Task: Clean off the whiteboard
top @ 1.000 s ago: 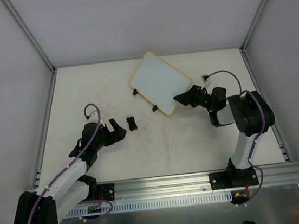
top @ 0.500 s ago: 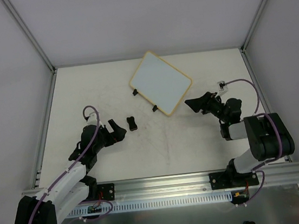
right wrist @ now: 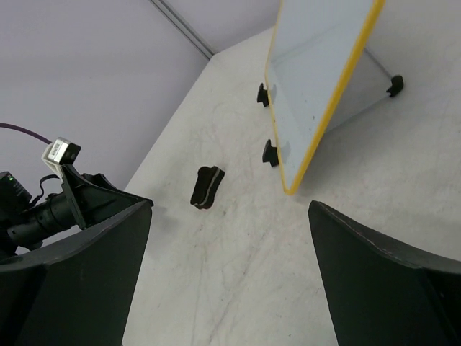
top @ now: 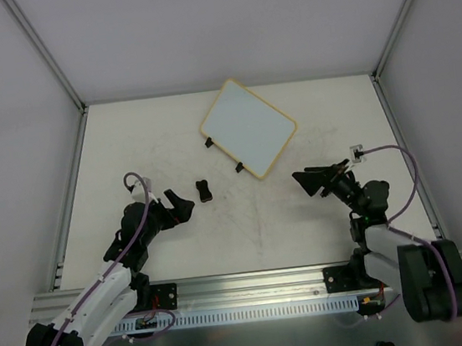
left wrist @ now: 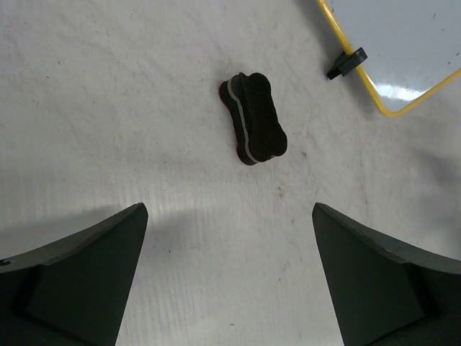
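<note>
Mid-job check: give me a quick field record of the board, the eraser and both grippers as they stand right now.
whiteboard: white rounded-corner rectangular whiteboard with thin yellow frame, far centre of the table; no marks visible
eraser: small black bone-shaped eraser block, on the table, left of the board's near corner, not touching it
left gripper: open, empty, eraser just ahead of it
right gripper: open, empty, right of the board's near corner, apart from it

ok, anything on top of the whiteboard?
Nothing rests on the whiteboard: its white face is bare, with no marks visible from above. The eraser lies apart from it on the table. Whatever is beneath the board is covered.
</note>
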{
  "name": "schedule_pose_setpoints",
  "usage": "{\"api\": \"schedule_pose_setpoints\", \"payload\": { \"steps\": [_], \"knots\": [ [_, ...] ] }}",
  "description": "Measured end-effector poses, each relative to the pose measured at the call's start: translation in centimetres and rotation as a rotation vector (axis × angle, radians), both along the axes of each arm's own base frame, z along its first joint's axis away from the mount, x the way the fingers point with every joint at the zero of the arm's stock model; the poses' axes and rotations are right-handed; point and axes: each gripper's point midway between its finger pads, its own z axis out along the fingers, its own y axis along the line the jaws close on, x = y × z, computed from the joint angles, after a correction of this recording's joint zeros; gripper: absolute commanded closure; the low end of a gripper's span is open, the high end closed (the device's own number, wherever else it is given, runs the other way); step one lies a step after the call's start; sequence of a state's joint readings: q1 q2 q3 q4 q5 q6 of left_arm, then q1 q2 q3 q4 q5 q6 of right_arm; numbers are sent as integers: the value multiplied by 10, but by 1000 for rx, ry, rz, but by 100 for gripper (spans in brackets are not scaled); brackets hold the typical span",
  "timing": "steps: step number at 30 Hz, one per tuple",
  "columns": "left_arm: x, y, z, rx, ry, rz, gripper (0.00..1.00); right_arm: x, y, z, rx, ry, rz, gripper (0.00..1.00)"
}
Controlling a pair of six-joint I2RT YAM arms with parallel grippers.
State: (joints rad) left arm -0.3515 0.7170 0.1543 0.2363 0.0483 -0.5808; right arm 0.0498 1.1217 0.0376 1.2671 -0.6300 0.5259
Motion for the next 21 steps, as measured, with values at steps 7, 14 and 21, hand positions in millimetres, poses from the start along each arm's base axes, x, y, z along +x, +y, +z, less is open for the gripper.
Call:
{"api": "schedule_pose_setpoints", "payload": {
  "steps": [7,14,21],
  "knots": [
    [-2,0,4,-16,-42,-1,1,-21,-12,35,-80,-149,-70,1],
    [-2,0,3,-17,-40,-3,1,-35,-26,2,-170,-40,-143,1],
    [-4,-1,9,-37,-83,-15,1,-44,-28,-37,-208,131,-133,1]
  ]
}}
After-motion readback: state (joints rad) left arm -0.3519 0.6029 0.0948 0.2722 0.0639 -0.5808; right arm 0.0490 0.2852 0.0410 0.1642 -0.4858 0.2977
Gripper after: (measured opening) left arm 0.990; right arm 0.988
